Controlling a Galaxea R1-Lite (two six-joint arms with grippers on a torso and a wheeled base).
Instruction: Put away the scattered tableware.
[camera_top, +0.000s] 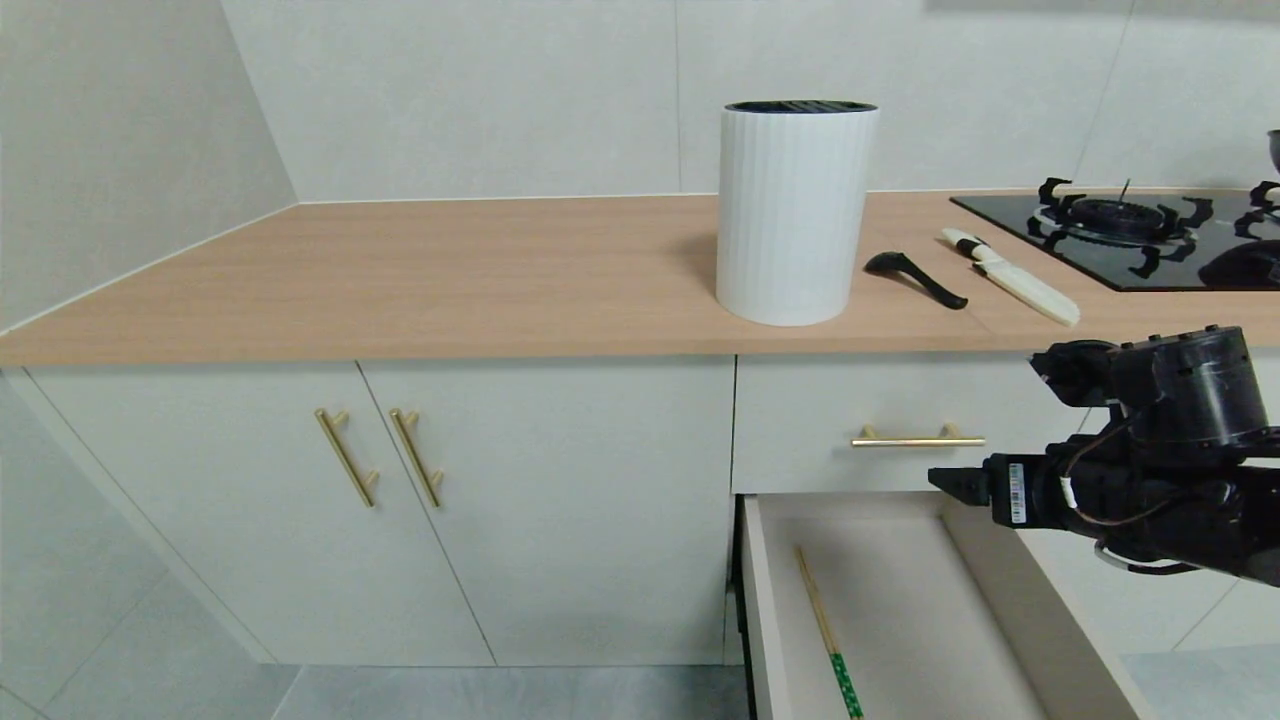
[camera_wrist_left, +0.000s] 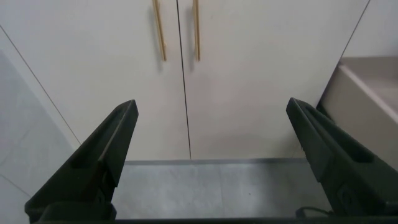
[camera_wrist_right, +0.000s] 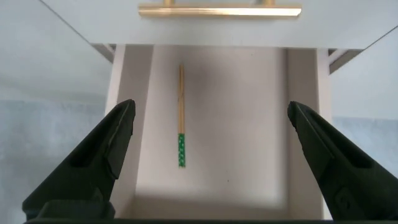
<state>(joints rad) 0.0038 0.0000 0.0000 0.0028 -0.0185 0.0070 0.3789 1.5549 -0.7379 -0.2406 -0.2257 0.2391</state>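
Note:
A black spoon (camera_top: 915, 277) and a white knife (camera_top: 1010, 277) lie on the wooden counter (camera_top: 450, 280), to the right of a tall white ribbed holder (camera_top: 795, 215). Below them a drawer (camera_top: 758, 590) stands pulled out, with a pair of green-tipped chopsticks (camera_top: 828, 632) lying lengthwise on its floor. My right gripper (camera_top: 945, 480) hovers over the drawer's right wall, open and holding nothing. In the right wrist view the gripper (camera_wrist_right: 211, 109) looks down on the chopsticks (camera_wrist_right: 181, 118) in the drawer (camera_wrist_right: 249, 124). My left gripper (camera_wrist_left: 211, 109) is open and faces the cabinet doors.
A black gas hob (camera_top: 1130, 235) sits at the counter's right end. The upper drawer's gold handle (camera_top: 918, 438) is just above the open drawer. Two gold door handles (camera_top: 380, 457) mark the cabinet doors on the left. Grey floor (camera_wrist_left: 217, 186) lies below.

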